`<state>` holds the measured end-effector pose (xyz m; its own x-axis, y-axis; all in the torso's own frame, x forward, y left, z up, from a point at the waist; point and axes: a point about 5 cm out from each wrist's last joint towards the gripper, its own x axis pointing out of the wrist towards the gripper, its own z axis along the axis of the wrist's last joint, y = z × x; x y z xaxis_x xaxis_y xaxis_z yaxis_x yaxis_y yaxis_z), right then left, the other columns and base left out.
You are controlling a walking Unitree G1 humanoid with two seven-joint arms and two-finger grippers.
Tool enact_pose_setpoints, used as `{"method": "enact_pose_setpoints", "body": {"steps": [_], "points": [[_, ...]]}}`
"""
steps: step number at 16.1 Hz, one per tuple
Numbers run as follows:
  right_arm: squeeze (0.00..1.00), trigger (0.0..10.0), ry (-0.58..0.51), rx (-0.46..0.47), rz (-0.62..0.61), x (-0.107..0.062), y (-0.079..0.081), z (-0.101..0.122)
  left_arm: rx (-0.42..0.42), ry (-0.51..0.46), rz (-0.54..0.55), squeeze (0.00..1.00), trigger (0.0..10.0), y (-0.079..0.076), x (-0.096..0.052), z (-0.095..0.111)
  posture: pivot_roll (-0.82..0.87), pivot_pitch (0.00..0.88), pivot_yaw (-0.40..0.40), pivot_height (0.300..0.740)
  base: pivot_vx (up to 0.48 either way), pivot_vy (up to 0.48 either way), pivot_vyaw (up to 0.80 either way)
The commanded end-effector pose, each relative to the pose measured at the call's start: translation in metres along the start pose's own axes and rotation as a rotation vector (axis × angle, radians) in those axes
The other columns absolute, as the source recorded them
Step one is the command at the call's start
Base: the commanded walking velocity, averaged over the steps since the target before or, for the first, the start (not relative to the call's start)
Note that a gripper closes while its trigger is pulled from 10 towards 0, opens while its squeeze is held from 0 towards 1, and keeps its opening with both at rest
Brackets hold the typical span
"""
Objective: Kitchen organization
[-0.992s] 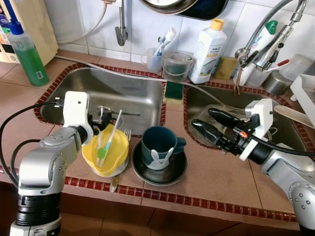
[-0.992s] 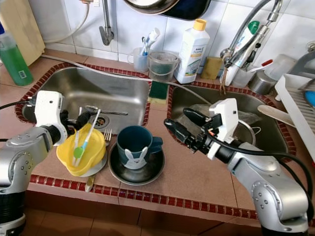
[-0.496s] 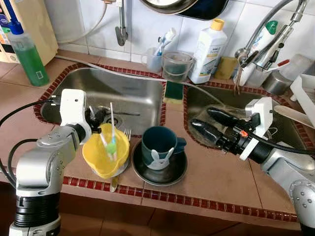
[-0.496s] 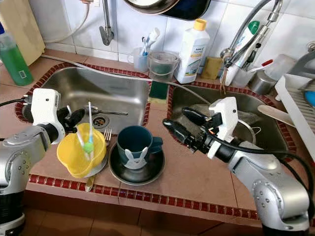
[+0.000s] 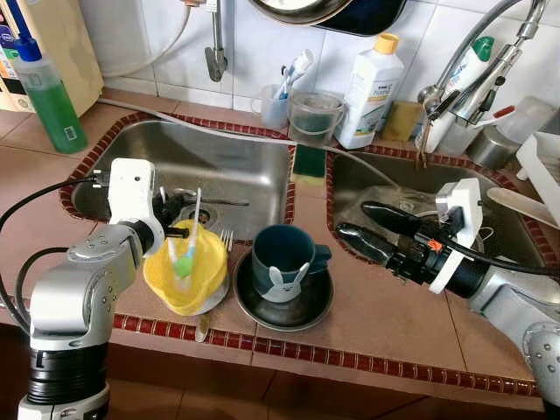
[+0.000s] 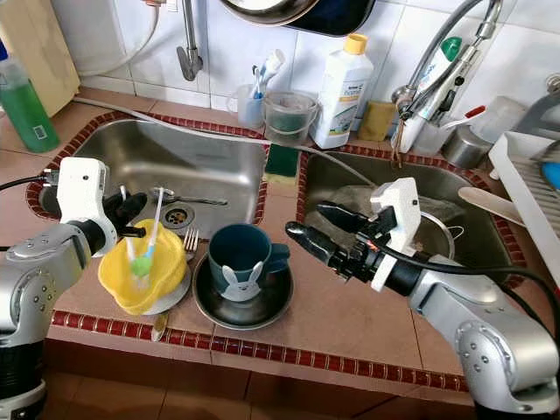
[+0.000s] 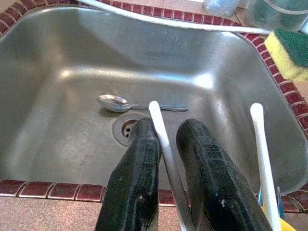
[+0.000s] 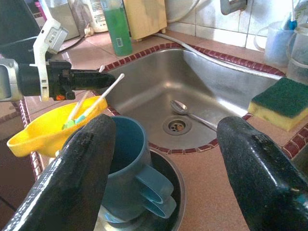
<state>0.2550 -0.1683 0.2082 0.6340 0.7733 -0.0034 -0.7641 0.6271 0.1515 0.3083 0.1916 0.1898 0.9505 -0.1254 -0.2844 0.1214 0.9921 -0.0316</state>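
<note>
A yellow bowl (image 5: pixel 191 273) sits tilted on the counter by the left sink's front edge, with white-handled utensils (image 5: pixel 188 241) standing in it. My left gripper (image 5: pixel 175 219) is at the bowl's far rim, shut on one white handle (image 7: pixel 162 137); a second handle (image 7: pixel 260 144) stands beside it. Just right of the bowl, a teal mug (image 5: pixel 282 255) with a rabbit picture rests on a dark saucer (image 5: pixel 297 313). Over the tiles to the mug's right, my right gripper (image 5: pixel 354 220) hangs open, fingers pointing at the mug (image 8: pixel 126 159).
A spoon (image 7: pixel 115 102) lies near the left sink's drain. A fork (image 5: pixel 227 237) lies at the bowl's right side. A sponge (image 5: pixel 308 162) sits on the divider between the sinks. Bottles, cups and a tap (image 5: pixel 477 79) line the back wall. A dish rack (image 6: pixel 534 188) stands far right.
My left gripper has swung the held utensil upright. My right gripper has crept toward the mug.
</note>
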Motion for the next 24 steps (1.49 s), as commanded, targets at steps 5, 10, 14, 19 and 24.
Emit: {"method": "enact_pose_setpoints", "body": {"steps": [5,10,14,19,24], "points": [[0.0,10.0,0.003,-0.035,0.023,-0.001,0.003,0.005,-0.002,-0.021,-0.016,0.0,0.0,-0.004,0.0,0.005,-0.06,0.055,-0.106,0.732,0.0,0.0,0.0],[0.0,10.0,0.007,-0.045,0.032,0.001,0.001,0.006,-0.007,-0.027,-0.019,0.0,0.0,-0.005,0.0,0.005,-0.05,0.044,-0.111,0.732,0.0,0.0,0.0],[0.0,10.0,0.007,-0.052,0.04,0.002,0.002,0.007,-0.008,-0.04,-0.019,0.0,0.0,-0.004,-0.001,0.007,-0.05,0.036,-0.113,0.732,0.0,0.0,0.0],[0.0,10.0,0.012,-0.058,0.044,0.002,0.002,0.006,0.024,-0.062,-0.085,0.0,0.0,-0.009,-0.003,0.015,-0.06,0.033,-0.11,0.732,0.0,0.0,0.0],[0.0,10.0,0.012,-0.06,0.043,0.002,0.003,0.004,0.057,-0.011,-0.164,0.0,10.0,-0.018,-0.003,0.012,-0.06,0.031,-0.101,0.732,0.0,0.0,0.0]]}}
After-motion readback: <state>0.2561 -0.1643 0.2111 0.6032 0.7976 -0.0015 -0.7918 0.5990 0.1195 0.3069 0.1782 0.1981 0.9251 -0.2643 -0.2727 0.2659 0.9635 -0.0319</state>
